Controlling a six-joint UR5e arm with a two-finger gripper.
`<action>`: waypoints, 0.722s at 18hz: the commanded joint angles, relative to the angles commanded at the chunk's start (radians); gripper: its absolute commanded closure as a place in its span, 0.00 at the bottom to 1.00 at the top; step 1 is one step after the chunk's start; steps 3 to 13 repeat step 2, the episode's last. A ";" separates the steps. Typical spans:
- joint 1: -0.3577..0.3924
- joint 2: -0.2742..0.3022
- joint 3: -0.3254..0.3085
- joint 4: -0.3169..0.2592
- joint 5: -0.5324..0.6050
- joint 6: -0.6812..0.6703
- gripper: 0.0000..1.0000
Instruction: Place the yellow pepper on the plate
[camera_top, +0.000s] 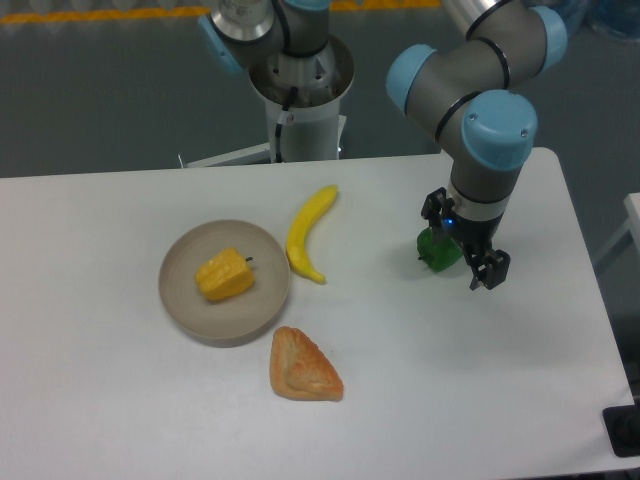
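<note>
The yellow pepper lies on its side inside the round beige plate, left of the table's middle. My gripper is far to the right of the plate, pointing down near the table's right side. Its two black fingers stand wide apart, so it is open and holds nothing. A green pepper sits right by the fingers, partly hidden behind the gripper.
A long yellow banana lies just right of the plate. A flat orange-brown triangular pastry lies in front of the plate. The robot's base stands at the table's far edge.
</note>
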 joint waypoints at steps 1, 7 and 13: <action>0.000 0.000 0.000 0.002 0.000 0.000 0.00; 0.000 0.000 0.000 0.000 0.000 0.000 0.00; 0.000 0.000 0.000 0.000 0.000 0.000 0.00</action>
